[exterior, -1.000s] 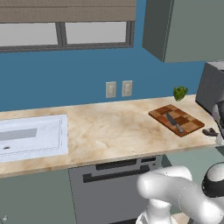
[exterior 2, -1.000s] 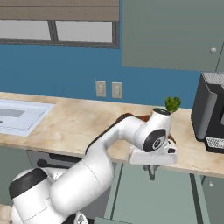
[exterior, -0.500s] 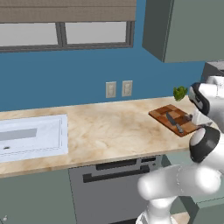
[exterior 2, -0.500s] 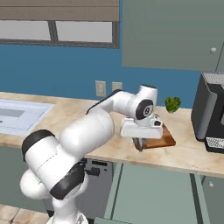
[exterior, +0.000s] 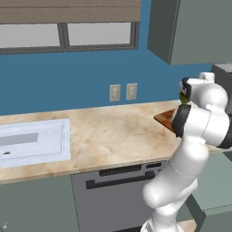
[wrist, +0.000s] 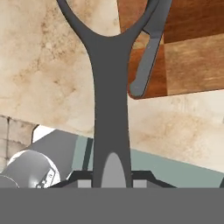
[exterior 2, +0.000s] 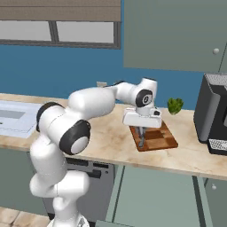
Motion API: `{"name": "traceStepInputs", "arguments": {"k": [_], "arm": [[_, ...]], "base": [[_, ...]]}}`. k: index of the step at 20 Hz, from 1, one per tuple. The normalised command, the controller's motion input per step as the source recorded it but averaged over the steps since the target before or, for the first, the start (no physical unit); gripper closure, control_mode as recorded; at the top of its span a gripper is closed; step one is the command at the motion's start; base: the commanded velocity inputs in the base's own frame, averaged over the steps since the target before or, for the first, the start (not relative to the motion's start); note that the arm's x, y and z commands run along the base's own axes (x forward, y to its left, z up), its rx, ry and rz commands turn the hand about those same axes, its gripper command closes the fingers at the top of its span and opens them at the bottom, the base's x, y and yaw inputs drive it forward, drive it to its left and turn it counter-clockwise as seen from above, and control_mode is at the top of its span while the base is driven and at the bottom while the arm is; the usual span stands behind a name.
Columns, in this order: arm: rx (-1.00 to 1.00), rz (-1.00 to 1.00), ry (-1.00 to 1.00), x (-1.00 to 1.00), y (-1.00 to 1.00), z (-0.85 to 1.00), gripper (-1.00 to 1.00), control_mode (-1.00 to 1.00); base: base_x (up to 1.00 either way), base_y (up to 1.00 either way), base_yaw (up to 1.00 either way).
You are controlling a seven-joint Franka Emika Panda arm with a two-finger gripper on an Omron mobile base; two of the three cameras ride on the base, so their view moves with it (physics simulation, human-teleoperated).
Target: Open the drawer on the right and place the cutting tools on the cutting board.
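Marbled beige countertop (exterior 2: 111, 135) running the width of both base views, under a blue wall with a window; grey-green cabinet fronts (exterior 2: 155, 195) below it, with a dark grey dishwasher front (exterior: 120, 192) set among them; cannot tell from any view which panel is the drawer, or whether it stands open. White sink (exterior: 31, 142) sunk into the counter at the far left of the left base view; black appliance (exterior 2: 215, 113) standing at the right end in the right base view, well apart from the sink. Checkered wooden cutting board (exterior 2: 153, 136) lying flat on the counter between the arm and that appliance, a small green plant (exterior 2: 175, 105) just behind it. Gripper (exterior 2: 141, 133) hanging straight down over the board's left part, jaws empty, its own frame a slim dark fork whose stem runs up the hand view and splits into two curved arms near the top. Knife (wrist: 146, 57), grey and slender, lying on the board near its edge, just beside the gripper's fork in the hand view.
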Motion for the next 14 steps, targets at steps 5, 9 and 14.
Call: {"name": "traceStepInputs", "arguments": {"k": [5, 9, 14], "arm": [[0.04, -0.05, 0.0, 0.76, 0.0, -0.24, 1.0, -1.0], [0.02, -0.04, 0.0, 0.63, 0.0, -0.34, 1.0, -1.0], [0.0, -0.06, 0.0, 0.3, -0.23, -0.28, 1.0, -1.0]], "base": [[0.0, 0.0, 0.0], [0.0, 0.0, 0.0], [0.0, 0.0, 0.0]]}}
